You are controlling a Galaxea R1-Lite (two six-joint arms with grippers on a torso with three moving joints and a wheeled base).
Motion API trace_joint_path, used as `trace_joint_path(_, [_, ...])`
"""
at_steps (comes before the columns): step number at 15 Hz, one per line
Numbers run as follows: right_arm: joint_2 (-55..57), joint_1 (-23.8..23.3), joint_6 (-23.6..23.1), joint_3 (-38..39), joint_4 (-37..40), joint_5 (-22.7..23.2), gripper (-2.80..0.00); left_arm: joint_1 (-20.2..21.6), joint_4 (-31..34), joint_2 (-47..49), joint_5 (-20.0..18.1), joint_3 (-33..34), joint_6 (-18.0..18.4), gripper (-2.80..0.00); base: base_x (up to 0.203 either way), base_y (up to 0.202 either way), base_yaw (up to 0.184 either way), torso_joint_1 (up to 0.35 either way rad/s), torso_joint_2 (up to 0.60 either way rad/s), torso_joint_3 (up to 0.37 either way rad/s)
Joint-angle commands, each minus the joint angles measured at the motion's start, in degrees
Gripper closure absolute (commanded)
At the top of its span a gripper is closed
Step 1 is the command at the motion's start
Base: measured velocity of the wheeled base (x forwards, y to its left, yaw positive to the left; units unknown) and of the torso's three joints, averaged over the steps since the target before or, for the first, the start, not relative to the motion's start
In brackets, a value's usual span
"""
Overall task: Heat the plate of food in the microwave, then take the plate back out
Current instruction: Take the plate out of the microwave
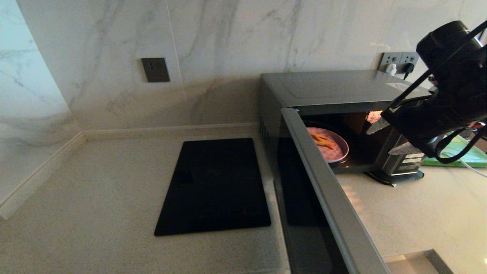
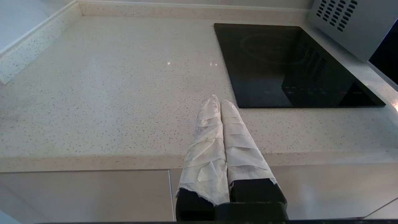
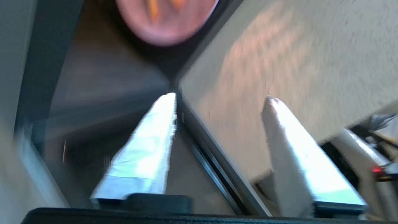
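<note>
- Sitting inside the microwave [image 1: 342,91], door swung wide: the plate [image 1: 335,150] with fries.
- Right gripper [image 3: 219,99] before the microwave's opening, fingers spread, holding nothing.
- Left gripper [image 2: 217,104] parked well left of the microwave, fingers pressed together, empty.

One microwave [image 1: 327,89] stands on the bench [image 1: 95,198], its one door [image 1: 323,198] swung open. Inside is one plate of food [image 1: 333,146] carrying a few fries. One black cooktop [image 1: 215,186] lies to its left. Wall outlet plates: all dark [image 1: 155,69] grey. One green board [image 1: 470,154] far right.
</note>
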Motion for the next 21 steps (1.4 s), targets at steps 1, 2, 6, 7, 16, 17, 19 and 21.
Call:
trace_joint_path(1, [6.3, -3.5, 3.1, -0.4, -2.5, -0.1, -2.80, 0.0, 0.0, 0.1, 0.0, 0.0, 0.0, 0.00, 0.000, 0.000, 0.000, 0.000, 0.00, 0.000])
trace_joint_path(2, [8.6, -4.6, 4.5, -0.5, -3.9, -0.3, -2.80, 0.0, 0.0, 0.1, 0.0, 0.0, 0.0, 0.00, 0.000, 0.000, 0.000, 0.000, 0.00, 0.000])
trace_joint_path(6, [15.6, -7.1, 8.4, -0.9, -8.5, -0.4, -2.80, 0.0, 0.0, 0.1, 0.0, 0.0, 0.0, 0.00, 0.000, 0.000, 0.000, 0.000, 0.00, 0.000])
trace_joint_path(7, [16.3, -7.1, 9.3, -1.8, -10.3, -0.3, -2.80, 0.0, 0.0, 0.1, 0.0, 0.0, 0.0, 0.00, 0.000, 0.000, 0.000, 0.000, 0.00, 0.000])
trace_joint_path(16, [20.2, -6.7, 9.3, -1.6, -12.7, 0.4, -2.80, 0.0, 0.0, 0.1, 0.0, 0.0, 0.0, 0.00, 0.000, 0.000, 0.000, 0.000, 0.00, 0.000])
trace_joint_path(17, [20.7, -6.7, 9.3, -1.7, -12.9, 0.4, -2.80, 0.0, 0.0, 0.1, 0.0, 0.0, 0.0, 0.00, 0.000, 0.000, 0.000, 0.000, 0.00, 0.000])
trace_joint_path(19, [21.5, -6.7, 9.3, -1.5, -14.2, 0.5, -2.80, 0.0, 0.0, 0.1, 0.0, 0.0, 0.0, 0.00, 0.000, 0.000, 0.000, 0.000, 0.00, 0.000])
trace_joint_path(21, [21.8, -6.7, 9.1, -1.5, -14.3, 3.0, -2.80, 0.0, 0.0, 0.1, 0.0, 0.0, 0.0, 0.00, 0.000, 0.000, 0.000, 0.000, 0.00, 0.000])
